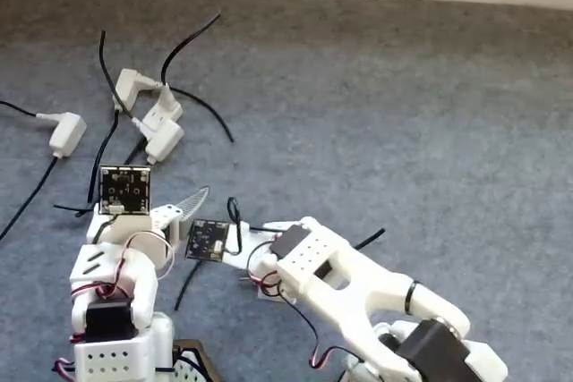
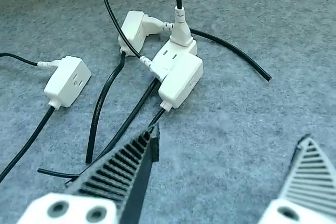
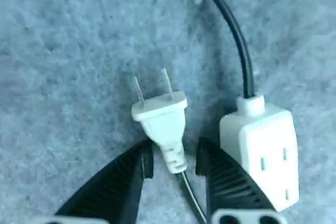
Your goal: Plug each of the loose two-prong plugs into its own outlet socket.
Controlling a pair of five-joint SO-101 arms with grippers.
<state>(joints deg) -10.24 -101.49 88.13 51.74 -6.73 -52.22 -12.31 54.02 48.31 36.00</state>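
Note:
A loose white two-prong plug (image 3: 160,114) lies on the grey carpet, prongs pointing away from my right gripper (image 3: 174,163). The dark fingers (image 3: 137,169) sit on either side of the plug's neck with a small gap on each side, so that gripper is open. A white outlet socket (image 3: 262,150) on a black cord lies right beside the plug. My left gripper (image 2: 229,135) is wide open and holds nothing, a little short of a cluster of white outlet blocks (image 2: 181,74). In that cluster a white plug (image 2: 181,30) sits in one block. A single socket block (image 2: 68,80) lies apart.
Black cords (image 2: 105,103) trail across the carpet around the outlet blocks (image 1: 157,118). Another socket block (image 1: 64,131) lies at the far left. The right arm (image 1: 358,288) stretches leftward close to the left arm (image 1: 116,284). Bare carpet (image 1: 403,114) spreads to the right.

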